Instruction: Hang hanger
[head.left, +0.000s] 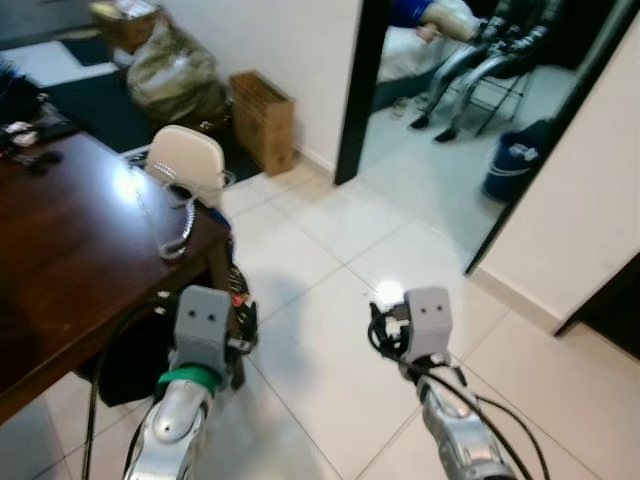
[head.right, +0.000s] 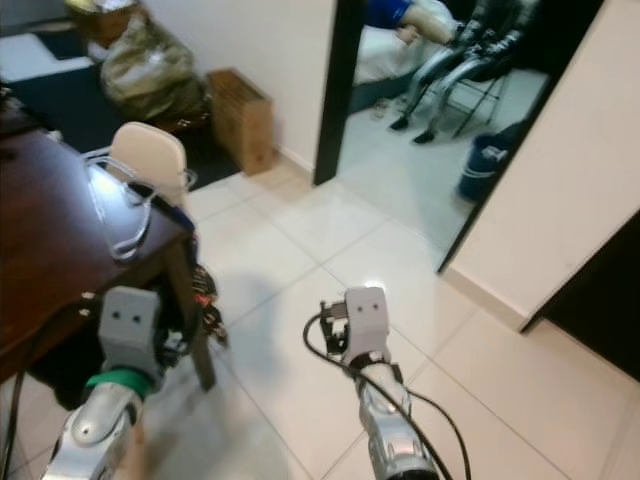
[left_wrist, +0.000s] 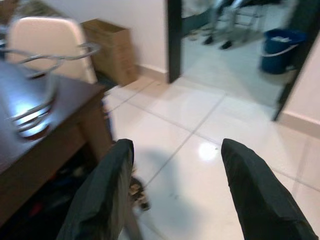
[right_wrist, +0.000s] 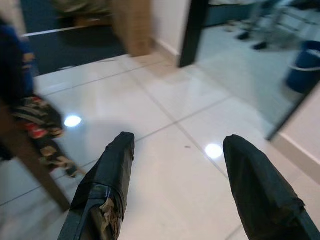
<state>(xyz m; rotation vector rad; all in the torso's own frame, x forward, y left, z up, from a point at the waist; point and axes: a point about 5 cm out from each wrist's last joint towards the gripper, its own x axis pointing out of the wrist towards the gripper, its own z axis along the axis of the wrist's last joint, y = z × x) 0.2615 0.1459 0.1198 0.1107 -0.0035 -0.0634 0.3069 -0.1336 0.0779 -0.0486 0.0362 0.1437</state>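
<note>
Wire hangers (head.left: 178, 222) on desk corner (head.left: 205, 238), beyond spread, empty left claw (left_wrist: 172, 192)

Robot arms and grippers, head and wrist cameras.
Lower frame: two silver arms, each ending in a grey box-shaped wrist housing with two small dark holes; the left arm (head.left: 185, 400) wears a green band, and black cables loop along the right arm (head.left: 450, 420). Wrist views: left gripper (left_wrist: 175, 192) and right gripper (right_wrist: 177, 187), each with two long black fingers.
</note>
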